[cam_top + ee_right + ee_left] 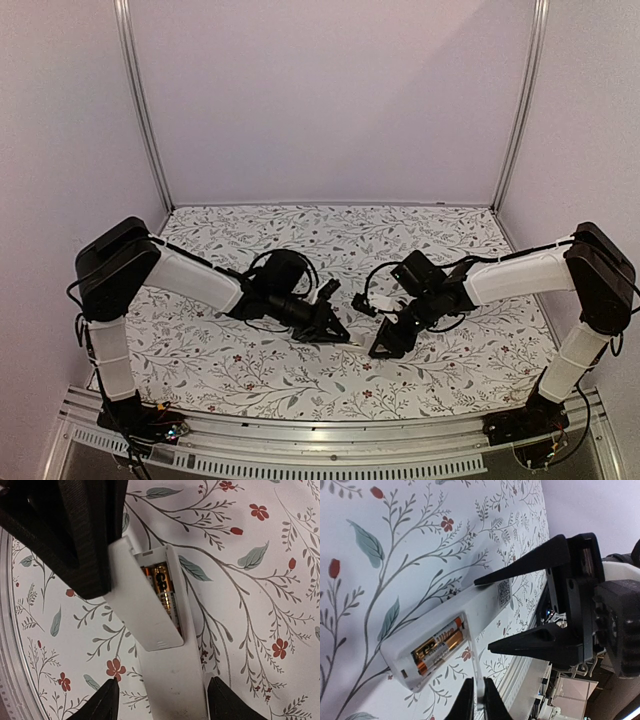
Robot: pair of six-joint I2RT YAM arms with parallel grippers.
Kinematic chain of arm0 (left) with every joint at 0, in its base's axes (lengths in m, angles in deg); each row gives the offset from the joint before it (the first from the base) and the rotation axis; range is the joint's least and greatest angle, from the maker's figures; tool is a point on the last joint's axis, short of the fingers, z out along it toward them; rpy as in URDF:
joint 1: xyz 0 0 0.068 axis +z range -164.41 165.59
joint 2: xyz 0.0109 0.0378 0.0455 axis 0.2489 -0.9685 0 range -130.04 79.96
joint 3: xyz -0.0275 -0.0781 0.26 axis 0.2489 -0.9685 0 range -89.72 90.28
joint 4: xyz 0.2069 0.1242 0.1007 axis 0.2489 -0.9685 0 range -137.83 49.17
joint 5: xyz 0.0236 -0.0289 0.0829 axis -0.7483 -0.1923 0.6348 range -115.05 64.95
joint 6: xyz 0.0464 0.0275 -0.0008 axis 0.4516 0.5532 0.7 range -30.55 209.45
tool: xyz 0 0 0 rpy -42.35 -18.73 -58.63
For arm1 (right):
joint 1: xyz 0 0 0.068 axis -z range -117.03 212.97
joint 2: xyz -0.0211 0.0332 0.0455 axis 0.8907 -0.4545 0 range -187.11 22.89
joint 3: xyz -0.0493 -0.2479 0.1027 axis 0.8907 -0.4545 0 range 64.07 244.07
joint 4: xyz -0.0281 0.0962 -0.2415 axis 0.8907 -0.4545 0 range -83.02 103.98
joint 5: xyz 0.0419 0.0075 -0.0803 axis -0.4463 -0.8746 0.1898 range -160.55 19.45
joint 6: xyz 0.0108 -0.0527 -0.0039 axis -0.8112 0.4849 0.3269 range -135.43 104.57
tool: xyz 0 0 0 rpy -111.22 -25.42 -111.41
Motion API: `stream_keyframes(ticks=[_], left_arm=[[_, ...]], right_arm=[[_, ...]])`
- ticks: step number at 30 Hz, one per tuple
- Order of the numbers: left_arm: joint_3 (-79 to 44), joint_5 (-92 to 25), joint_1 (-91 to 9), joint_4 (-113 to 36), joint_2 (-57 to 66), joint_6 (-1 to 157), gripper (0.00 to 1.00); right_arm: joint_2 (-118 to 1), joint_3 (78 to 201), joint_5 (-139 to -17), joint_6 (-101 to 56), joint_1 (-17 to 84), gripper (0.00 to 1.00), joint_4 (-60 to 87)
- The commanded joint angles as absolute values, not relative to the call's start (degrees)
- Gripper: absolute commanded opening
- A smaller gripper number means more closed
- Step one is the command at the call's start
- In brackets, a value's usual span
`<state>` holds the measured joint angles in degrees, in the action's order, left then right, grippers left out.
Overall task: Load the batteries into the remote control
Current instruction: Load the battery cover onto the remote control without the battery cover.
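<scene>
Remote control (pixel 172 680): back up on worktop (pixel 260 605), batteries (pixel 437 647) in open compt.
Left gripper (pixel 477 692): clamped on thin white cover (pixel 142 610).
Right gripper (pixel 162 692): wide apart, straddling remote's end.

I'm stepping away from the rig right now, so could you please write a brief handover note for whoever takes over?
Left tool: shut on the battery cover, holding it tilted over the compartment.
Right tool: open, straddling the remote control.
Done: both batteries sit side by side in the compartment.
Left: seat the cover shut, then release.
</scene>
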<state>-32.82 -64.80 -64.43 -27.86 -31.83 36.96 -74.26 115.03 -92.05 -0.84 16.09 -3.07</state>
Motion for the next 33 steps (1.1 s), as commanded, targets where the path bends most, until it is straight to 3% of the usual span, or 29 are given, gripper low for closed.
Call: stream_keyframes(ticks=[1, 17, 33], left_arm=[[-31.44, -63.83, -64.07, -32.03, -32.47, 39.19, 0.12], [-28.70, -59.59, -64.07, -40.64, -30.80, 43.95, 0.34], [-26.40, -55.61, -64.07, -48.35, -30.10, 47.11, 0.35]], right_arm=[[-73.80, 114.69, -92.08, -0.26, 15.70, 0.62, -2.64], [-73.44, 114.87, -92.31, -0.83, 15.72, 0.62, -2.69], [-73.05, 114.69, -92.26, -0.47, 15.69, 0.60, -2.76]])
